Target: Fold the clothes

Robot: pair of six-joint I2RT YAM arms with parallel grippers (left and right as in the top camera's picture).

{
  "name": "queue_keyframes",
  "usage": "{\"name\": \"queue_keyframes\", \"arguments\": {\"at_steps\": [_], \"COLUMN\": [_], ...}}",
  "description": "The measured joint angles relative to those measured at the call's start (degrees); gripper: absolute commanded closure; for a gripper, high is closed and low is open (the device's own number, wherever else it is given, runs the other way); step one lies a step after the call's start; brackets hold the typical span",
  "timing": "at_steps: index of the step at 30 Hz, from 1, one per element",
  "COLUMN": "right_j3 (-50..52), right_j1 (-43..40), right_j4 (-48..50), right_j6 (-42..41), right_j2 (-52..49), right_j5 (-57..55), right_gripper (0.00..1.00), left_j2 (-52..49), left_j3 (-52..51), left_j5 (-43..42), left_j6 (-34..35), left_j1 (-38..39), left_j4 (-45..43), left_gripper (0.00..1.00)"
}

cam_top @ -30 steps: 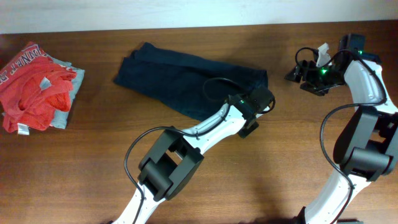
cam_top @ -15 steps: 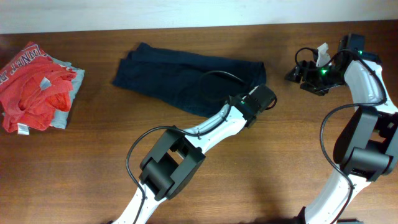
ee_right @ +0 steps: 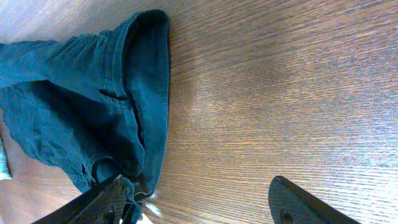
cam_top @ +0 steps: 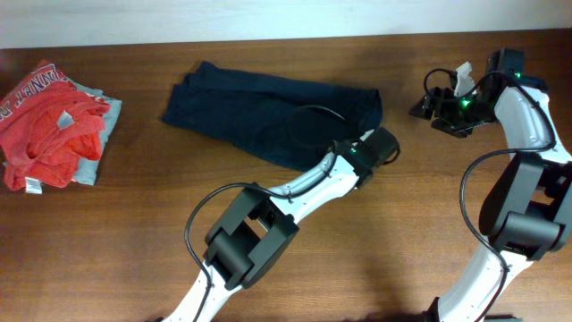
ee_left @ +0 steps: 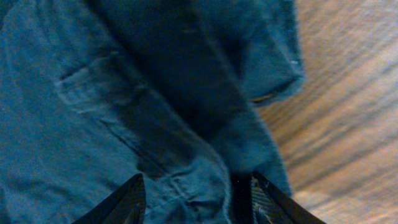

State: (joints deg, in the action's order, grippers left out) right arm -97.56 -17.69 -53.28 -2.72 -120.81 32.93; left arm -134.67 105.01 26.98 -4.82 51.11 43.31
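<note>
The clothes are a dark navy-blue garment (cam_top: 259,116) lying spread and rumpled across the back middle of the table. My left gripper (cam_top: 371,150) sits at its near right corner. In the left wrist view its fingers (ee_left: 196,186) are spread wide, with bunched navy fabric (ee_left: 124,93) between them. My right gripper (cam_top: 427,105) hovers to the right of the garment over bare wood. In the right wrist view it is open (ee_right: 196,193) and empty, with the garment's hem (ee_right: 124,93) at the left.
A red printed garment (cam_top: 40,116) lies on a light grey one (cam_top: 89,165) at the table's left edge. The brown wooden table (cam_top: 429,215) extends in front of and to the right of the navy garment.
My left gripper has shifted a little toward the back and left onto the garment's right corner. The garment's right edge has drawn slightly left. The right arm has not moved.
</note>
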Motion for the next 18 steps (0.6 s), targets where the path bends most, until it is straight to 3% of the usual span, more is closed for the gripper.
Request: {"name": "queue_keyframes", "arguments": {"at_steps": [6,8,9,10,13,18], "right_j3": [0.02,0.00,0.00,0.00,0.00,0.02], "right_j1": [0.00,0.00,0.00,0.00,0.00,0.00], "right_j4": [-0.02,-0.20,-0.31,-0.39,-0.55,-0.72], "right_j6": [-0.04,-0.04,-0.02,-0.04,-0.02,-0.02], "right_j2": [0.00,0.00,0.00,0.00,0.00,0.00], "right_j5": [0.00,0.00,0.00,0.00,0.00,0.00], "right_gripper": [0.22,0.22,0.22,0.22,0.22,0.22], "left_j2": [-0.02,-0.02,-0.04,-0.15,-0.90,-1.73], "left_j3": [0.00,0.00,0.00,0.02,0.17,2.03], "left_j5": [0.13,0.13,-0.20,-0.44,-0.96,-1.25], "left_j6": [-0.48,-0.81,-1.16,-1.42,-1.64,-0.92], "left_j1": [0.94,0.94,0.94,1.07,1.66,1.62], "left_j4": [0.11,0.11,0.17,0.22,0.52,3.56], "left_gripper": [0.46,0.57,0.78,0.87,0.98,0.99]}}
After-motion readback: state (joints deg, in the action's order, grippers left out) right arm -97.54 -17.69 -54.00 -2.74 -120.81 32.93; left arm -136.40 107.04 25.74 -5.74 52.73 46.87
